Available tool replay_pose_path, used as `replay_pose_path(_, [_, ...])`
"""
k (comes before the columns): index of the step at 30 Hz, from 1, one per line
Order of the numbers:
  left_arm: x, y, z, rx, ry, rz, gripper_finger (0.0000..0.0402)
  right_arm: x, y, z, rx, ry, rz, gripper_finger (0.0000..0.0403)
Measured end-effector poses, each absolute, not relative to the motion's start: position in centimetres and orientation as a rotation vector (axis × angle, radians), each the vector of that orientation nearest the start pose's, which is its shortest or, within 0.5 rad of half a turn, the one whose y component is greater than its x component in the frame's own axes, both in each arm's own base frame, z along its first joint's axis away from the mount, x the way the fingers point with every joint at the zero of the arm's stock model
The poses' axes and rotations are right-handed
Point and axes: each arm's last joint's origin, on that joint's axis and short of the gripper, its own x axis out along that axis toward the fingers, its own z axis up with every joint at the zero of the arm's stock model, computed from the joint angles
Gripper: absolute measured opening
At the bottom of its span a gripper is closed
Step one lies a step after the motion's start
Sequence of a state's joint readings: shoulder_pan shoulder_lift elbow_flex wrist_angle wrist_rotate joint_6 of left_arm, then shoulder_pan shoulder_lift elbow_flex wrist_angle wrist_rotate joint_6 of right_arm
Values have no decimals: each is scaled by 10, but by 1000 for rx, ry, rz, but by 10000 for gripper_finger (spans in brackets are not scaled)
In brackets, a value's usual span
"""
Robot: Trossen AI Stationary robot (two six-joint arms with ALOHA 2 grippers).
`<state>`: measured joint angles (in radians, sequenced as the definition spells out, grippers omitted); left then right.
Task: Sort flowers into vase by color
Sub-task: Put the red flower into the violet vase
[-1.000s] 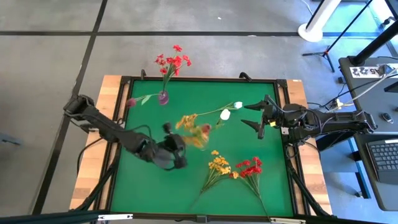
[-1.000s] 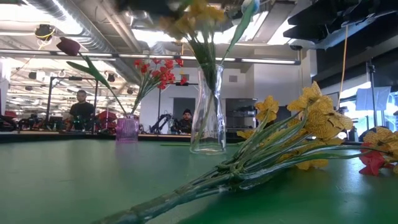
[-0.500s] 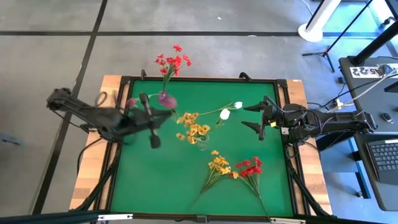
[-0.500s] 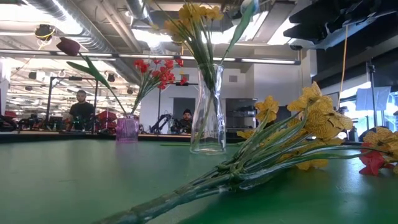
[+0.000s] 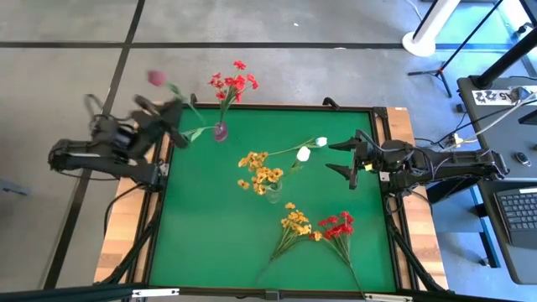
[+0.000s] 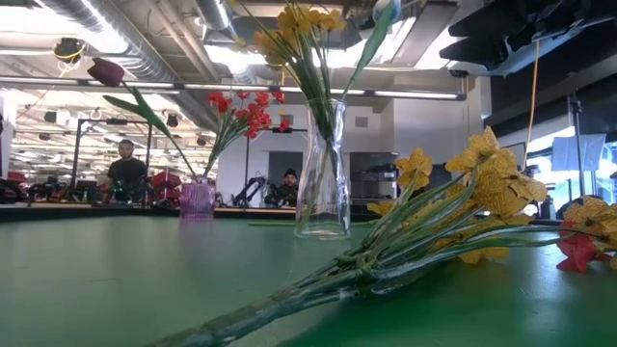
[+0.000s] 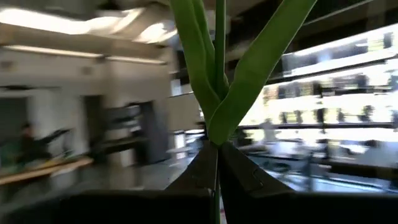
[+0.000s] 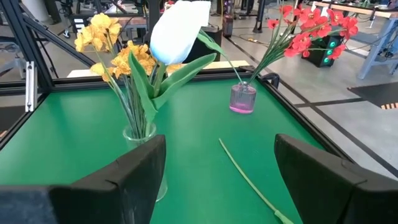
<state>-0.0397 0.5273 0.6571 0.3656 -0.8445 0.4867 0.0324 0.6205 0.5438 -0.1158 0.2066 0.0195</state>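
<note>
Left gripper [image 5: 172,115], upper left of the high view, we see clamped on a thin green-stemmed dark pink bud [image 5: 156,78]; right gripper [image 5: 344,157] gapes empty

An overhead camera is looking straight down on the green table [image 5: 210,235]; a tabletop camera is peering level across it. Both are catching the clear vase [image 5: 273,194] [image 6: 322,173]. Wrist cameras are looking out past their fingers.

Bright ceiling lights [image 6: 145,43] glare in the low view; the left wrist view is motion-blurred
</note>
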Motion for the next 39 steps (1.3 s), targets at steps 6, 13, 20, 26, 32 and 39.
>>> replay_pose_path(6, [81, 23, 355, 223, -15, 1155, 0, 148, -1, 280, -6, 188, -186, 298])
replay_pose_path(13, [79, 26, 321, 181, 176, 1238, 0, 149, -2, 280, -28, 184, -191, 298])
replay_pose_path(20, [78, 26, 308, 38, 155, 1188, 0, 149, -2, 280, -32, 184, -192, 298])
replay_pose_path(26, [91, 25, 319, -34, 53, 1089, 0, 149, -2, 281, -32, 181, -192, 298])
replay_pose_path(32, [110, 25, 337, 50, -23, 1059, 0, 149, -2, 281, -32, 181, -192, 298])
replay_pose_path(39, [136, 36, 342, 143, -40, 1059, 0, 149, -2, 281, -32, 181, -192, 298])
